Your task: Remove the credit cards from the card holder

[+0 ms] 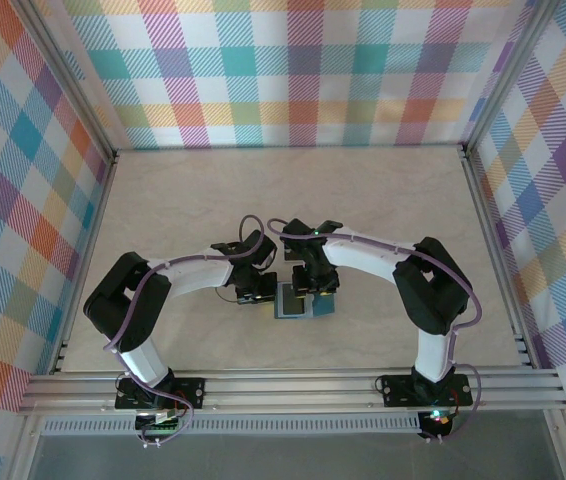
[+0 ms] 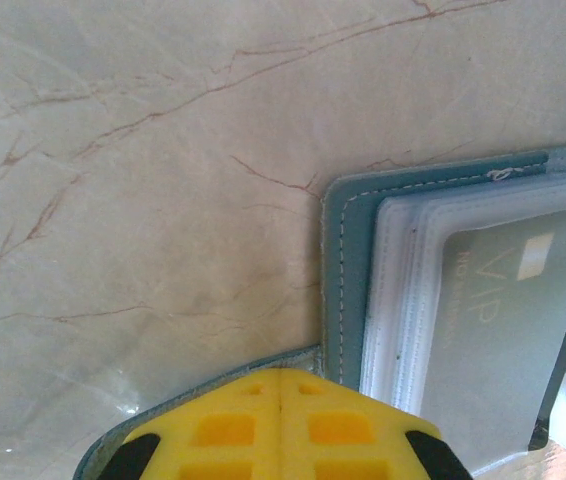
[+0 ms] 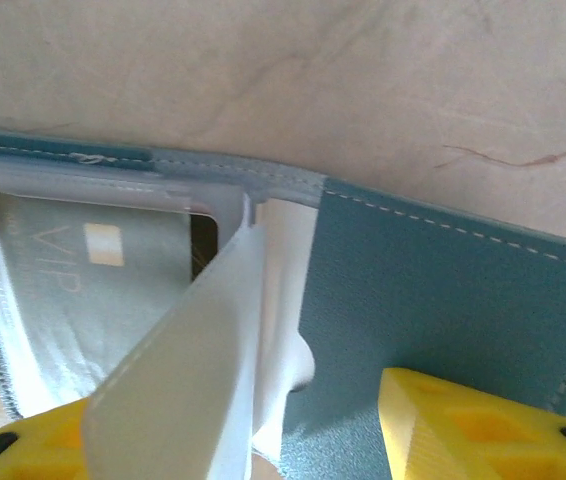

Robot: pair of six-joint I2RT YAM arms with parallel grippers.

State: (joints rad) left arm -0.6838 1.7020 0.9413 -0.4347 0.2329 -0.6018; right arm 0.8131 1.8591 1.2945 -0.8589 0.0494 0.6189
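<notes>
The card holder (image 1: 293,303) is laid open toward the near edge of the tabletop (image 1: 263,190), a credit card (image 2: 483,330) kept in its clear sleeve (image 2: 403,260). The left tool (image 2: 281,420) is closed at the holder's flap. The right tool (image 3: 253,435) is about half open.

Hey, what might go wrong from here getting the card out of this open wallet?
1. The card is tucked in its pocket, and a clear sleeve flap stands between the right gripper's open fingers. Closing now would likely pinch plastic, not the card.
2. The left gripper, shut, sits at just the wallet's edge, so the wallet may slide or lift off the smooth table when pulled.
</notes>
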